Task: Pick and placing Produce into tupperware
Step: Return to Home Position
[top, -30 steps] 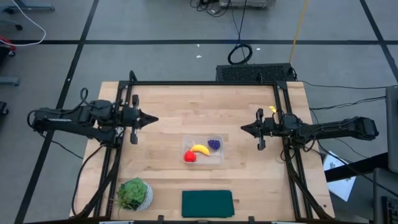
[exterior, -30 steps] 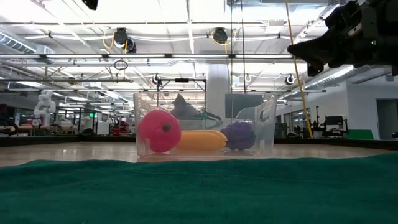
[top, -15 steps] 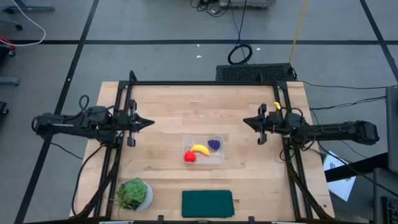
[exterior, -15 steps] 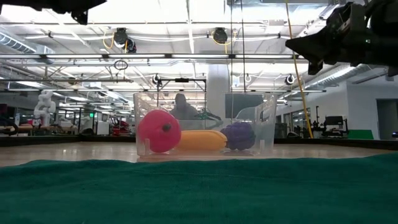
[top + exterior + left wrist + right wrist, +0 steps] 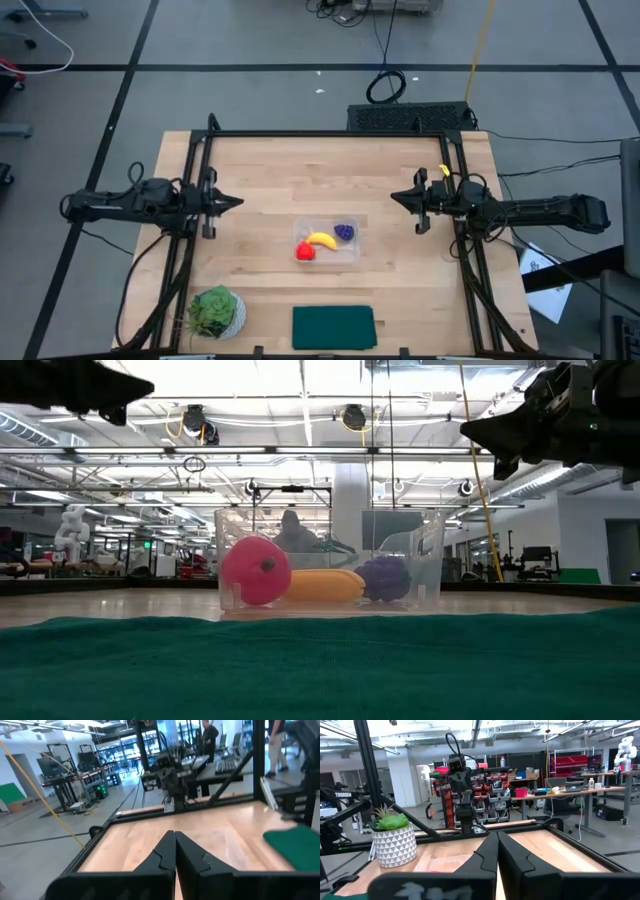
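Grey lab floor [image 5: 250, 40] with dark tape lines is surrounding a pale, smooth wood-plank tabletop [image 5: 270, 165], with black metal rails [image 5: 330, 133] running along its edges.

Left arm [image 5: 120, 203] is reaching in over the left edge, held above the wood. Its pincer [image 5: 238, 201] is clenched, two dark wedge-shaped fingers pressing flat together to a point, gripping nothing.

Right arm [image 5: 530, 210] is mirroring it over the right edge. Its pincer [image 5: 392, 199] is likewise clamped tight on nothing, tip pointing toward mid-tabletop. Both are hanging well apart from the container.

Dark green flat rectangle [image 5: 333, 327], matte and cloth-like, is lying at the edge nearest the low camera. Leafy green plant [image 5: 213, 308] in a white faceted pot [image 5: 394, 846] is standing beside it, on the left arm's side.

Tupperware [image 5: 350, 256], thin clear plastic, rectangular with rounded corners, is sitting near mid-tabletop between the arms, just beyond the green rectangle.

All produce is lying inside it:
- yellow curved banana [image 5: 322, 240] in the middle
- smooth red round fruit [image 5: 305, 252] just beside one end
- bumpy purple grape cluster [image 5: 344, 232] by the other end
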